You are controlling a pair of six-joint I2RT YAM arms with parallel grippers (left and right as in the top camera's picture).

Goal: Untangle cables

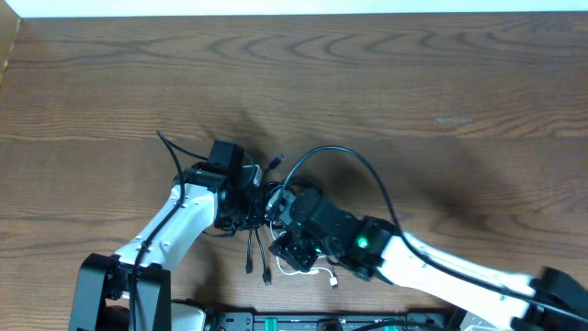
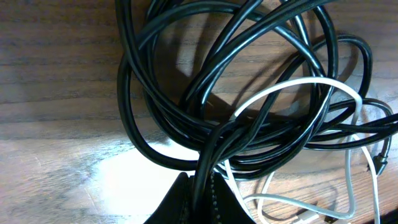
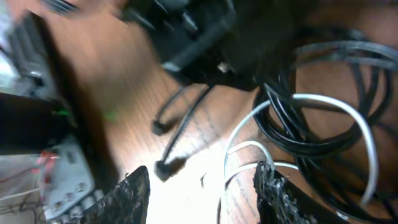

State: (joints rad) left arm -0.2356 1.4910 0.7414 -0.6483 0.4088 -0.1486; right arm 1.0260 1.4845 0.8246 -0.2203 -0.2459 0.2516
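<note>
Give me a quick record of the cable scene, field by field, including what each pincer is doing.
table: brown wood
black cables: tangled in overlapping loops
white cable: threaded through the black loops
left pincer: shut on black cables
right pincer: open, over the white cable, holding nothing
loose plugs: lying at the near edge of the tangle

Dark wood-grain table, tangle of black cables lying on it, white cable threaded through
</note>
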